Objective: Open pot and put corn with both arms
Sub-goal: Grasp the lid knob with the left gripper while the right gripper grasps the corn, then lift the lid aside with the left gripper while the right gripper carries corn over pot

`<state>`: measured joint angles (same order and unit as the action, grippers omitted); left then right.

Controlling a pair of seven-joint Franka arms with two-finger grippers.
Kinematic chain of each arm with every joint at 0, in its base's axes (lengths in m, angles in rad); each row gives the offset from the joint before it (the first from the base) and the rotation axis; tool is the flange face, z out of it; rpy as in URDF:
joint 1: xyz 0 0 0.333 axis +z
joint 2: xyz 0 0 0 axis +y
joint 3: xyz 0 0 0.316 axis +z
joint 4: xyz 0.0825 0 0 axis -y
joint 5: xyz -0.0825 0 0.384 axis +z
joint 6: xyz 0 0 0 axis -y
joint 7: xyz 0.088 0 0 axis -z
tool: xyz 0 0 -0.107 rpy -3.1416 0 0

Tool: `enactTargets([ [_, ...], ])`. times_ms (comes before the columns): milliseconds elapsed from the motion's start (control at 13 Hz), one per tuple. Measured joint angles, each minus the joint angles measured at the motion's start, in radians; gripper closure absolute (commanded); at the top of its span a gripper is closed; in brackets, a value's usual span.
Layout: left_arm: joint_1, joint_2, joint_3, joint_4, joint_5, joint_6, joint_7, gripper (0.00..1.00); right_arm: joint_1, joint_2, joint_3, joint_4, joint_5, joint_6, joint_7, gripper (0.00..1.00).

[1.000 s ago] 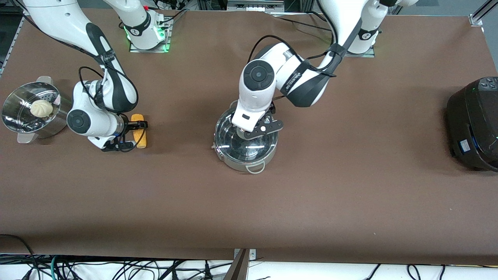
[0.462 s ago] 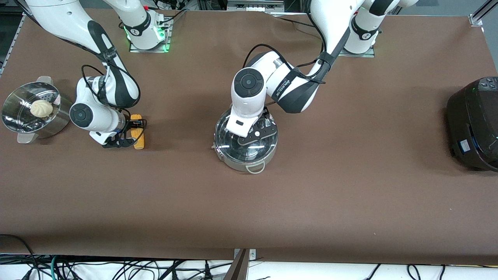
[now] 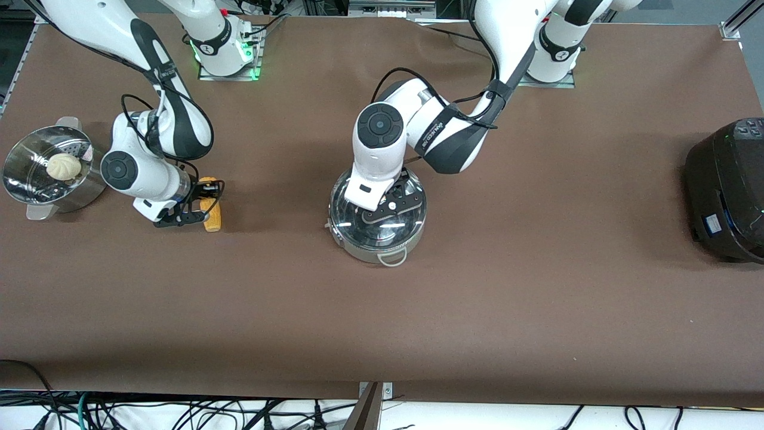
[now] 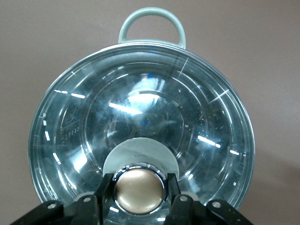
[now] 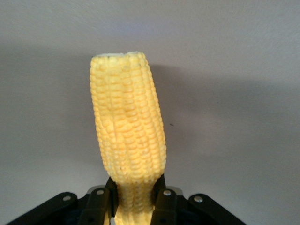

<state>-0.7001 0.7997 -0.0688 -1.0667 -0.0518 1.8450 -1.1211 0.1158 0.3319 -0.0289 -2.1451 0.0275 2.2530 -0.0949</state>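
Note:
The steel pot point(image 3: 358, 246) stands mid-table with its glass lid point(image 4: 140, 108) on. My left gripper point(image 3: 382, 210) is over the lid's centre. In the left wrist view the left gripper point(image 4: 139, 182) has its fingers pressed against both sides of the brass knob point(image 4: 139, 192). The yellow corn point(image 3: 213, 220) is near the right arm's end of the table. My right gripper point(image 3: 204, 203) is shut across it. In the right wrist view the right gripper point(image 5: 136, 199) pinches one end of the corn point(image 5: 129, 126), low at the table; I cannot tell whether it touches.
A steel vessel point(image 3: 24, 200) holding a pale bun point(image 3: 64, 166) stands beside the right gripper at the table's right-arm end. A big black cooker point(image 3: 728, 185) stands at the left arm's end. Bare brown tabletop lies nearer the front camera.
My left gripper moved over the lid's centre and settled round the knob. My right gripper closed on the corn, and the corn has tilted slightly.

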Motion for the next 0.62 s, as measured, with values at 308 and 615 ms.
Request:
enactTargets([
  [308, -0.007, -0.001, 0.0, 0.006, 0.025, -0.002, 0.0, 1.0, 0.004, -0.039, 0.001, 0.213, 0.0, -0.31, 0.016, 1.0],
  [615, 0.017, -0.108, 0.007, 0.035, 0.03, -0.088, 0.004, 1.0, 0.071, -0.043, 0.004, 0.472, 0.002, -0.57, 0.148, 1.0],
])
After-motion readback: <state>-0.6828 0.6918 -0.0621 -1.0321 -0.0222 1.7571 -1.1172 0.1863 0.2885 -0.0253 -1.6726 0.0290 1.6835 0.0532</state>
